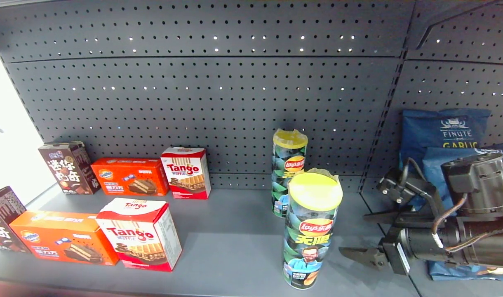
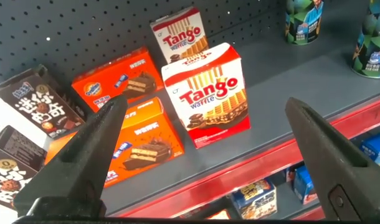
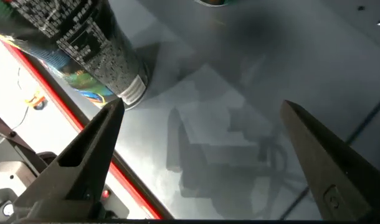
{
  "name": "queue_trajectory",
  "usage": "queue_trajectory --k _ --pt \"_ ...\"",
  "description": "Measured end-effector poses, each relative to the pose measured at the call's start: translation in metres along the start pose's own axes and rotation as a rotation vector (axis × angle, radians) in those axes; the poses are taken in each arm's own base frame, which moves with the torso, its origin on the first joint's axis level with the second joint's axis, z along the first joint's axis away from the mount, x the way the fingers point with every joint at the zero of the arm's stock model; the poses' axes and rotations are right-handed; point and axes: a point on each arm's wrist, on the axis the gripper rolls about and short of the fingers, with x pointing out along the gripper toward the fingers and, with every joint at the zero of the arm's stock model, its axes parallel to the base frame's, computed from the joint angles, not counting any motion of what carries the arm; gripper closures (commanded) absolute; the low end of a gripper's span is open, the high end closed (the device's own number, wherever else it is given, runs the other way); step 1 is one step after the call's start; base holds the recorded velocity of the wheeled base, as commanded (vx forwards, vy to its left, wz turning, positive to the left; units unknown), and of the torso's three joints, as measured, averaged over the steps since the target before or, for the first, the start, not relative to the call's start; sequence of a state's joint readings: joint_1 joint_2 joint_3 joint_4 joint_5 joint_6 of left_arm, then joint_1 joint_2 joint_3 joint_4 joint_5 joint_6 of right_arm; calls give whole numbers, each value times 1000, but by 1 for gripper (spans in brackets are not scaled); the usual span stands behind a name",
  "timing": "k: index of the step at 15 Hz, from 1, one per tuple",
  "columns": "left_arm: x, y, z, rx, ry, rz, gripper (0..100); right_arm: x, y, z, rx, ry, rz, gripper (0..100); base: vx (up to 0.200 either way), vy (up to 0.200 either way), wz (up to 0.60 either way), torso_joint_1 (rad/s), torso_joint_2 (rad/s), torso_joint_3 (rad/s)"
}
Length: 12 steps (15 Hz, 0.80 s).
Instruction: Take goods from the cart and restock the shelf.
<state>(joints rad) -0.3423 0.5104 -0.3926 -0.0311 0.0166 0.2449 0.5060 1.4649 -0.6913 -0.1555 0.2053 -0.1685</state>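
The front chips can [image 1: 311,231] stands upright near the shelf [image 1: 235,243] edge, lined up before can 2 [image 1: 288,177], apparently to face the row; the right gripper [image 1: 354,234] sits just beside it, fingers wide and empty, and the left gripper [image 2: 204,102], equally wide, points level at the wafer boxes [image 2: 215,118].

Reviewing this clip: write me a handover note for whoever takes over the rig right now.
Claws: the left claw is open and empty, in front of the shelf, facing the boxes. The right claw is open and empty, beside the front can and not touching it.
Things: the front can stands upright near the shelf's front edge, and the rear can stands upright behind it. The boxes are in two rows on the left and the blue bags are on the right.
Done: both cans are on the shelf.
Left: probably draw the right arm clear, then fetch the next item from the cart.
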Motion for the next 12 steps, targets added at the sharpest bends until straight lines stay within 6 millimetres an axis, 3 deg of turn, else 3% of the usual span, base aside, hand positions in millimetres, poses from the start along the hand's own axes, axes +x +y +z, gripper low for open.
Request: queue_trajectory --k 12 --pt "-6 -2 -10 -12 -7 2 0 27 8 5 -25 42 52 0 0 0 0 0 0 0"
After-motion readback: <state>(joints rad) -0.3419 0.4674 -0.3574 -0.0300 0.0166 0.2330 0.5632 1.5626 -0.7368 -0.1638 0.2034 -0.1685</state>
